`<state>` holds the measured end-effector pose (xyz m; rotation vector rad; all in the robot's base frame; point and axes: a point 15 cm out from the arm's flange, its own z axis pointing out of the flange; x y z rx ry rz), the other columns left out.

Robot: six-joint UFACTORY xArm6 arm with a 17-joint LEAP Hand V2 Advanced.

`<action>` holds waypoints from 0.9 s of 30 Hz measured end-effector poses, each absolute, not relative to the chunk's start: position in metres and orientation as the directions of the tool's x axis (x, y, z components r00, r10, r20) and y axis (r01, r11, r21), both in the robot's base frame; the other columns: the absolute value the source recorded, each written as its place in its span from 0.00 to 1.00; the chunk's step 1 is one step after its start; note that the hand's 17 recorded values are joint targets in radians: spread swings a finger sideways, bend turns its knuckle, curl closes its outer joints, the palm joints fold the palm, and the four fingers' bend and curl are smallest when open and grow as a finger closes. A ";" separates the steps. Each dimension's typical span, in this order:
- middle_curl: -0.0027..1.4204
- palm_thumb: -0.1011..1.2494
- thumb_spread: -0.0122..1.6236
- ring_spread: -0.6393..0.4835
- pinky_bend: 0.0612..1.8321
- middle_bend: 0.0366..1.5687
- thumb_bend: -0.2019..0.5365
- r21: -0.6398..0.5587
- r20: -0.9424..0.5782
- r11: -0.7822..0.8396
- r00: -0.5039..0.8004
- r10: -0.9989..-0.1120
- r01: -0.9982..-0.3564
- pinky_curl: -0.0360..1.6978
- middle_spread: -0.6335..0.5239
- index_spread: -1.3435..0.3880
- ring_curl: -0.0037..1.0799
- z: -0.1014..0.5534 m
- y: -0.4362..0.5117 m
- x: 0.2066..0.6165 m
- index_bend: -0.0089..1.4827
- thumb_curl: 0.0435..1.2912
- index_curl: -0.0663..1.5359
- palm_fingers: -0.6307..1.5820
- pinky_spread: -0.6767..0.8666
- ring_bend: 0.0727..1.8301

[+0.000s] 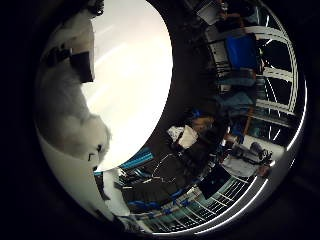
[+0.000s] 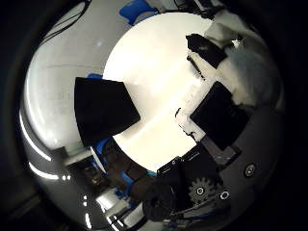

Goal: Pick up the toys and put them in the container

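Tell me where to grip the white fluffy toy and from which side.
Grip the white fluffy toy round its broad, soft middle, not the narrower end with the dark marks. It lies close to the palm, so the hand should probably close on it straight from the palm side.

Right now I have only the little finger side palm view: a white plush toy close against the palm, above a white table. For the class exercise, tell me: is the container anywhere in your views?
Observer: Yes. The thumb side view shows a black container standing on the white table, near its edge.
Operator: Is the hand over it?
Observer: No. The hand, closed round the white plush toy, shows at the far side of that view, with bare table between it and the container.
Operator: Are any other toys lying there?
Observer: None shows on that stretch of table.
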<state>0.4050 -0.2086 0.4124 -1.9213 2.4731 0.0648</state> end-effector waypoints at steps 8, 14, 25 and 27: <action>0.65 0.84 0.70 0.34 0.70 0.79 0.26 -0.171 -0.048 0.150 -0.144 -0.988 -0.974 0.59 0.38 0.62 0.77 0.498 -0.141 0.412 0.72 0.48 0.60 0.74 0.30 0.73; 0.65 0.84 0.70 0.34 0.67 0.78 0.26 -0.331 -0.068 0.067 -0.047 -0.997 -0.941 0.61 0.38 0.62 0.78 0.549 -0.066 0.421 0.70 0.48 0.60 0.75 0.29 0.72; 0.65 0.84 0.68 0.34 0.65 0.76 0.26 -0.500 -0.163 -0.062 0.164 -0.973 -0.864 0.64 0.38 0.62 0.80 0.601 0.080 0.430 0.69 0.50 0.61 0.76 0.28 0.70; 0.66 0.84 0.67 0.34 0.65 0.77 0.26 -0.517 -0.174 -0.080 0.196 -0.965 -0.852 0.64 0.38 0.62 0.80 0.603 0.103 0.433 0.69 0.50 0.61 0.76 0.28 0.69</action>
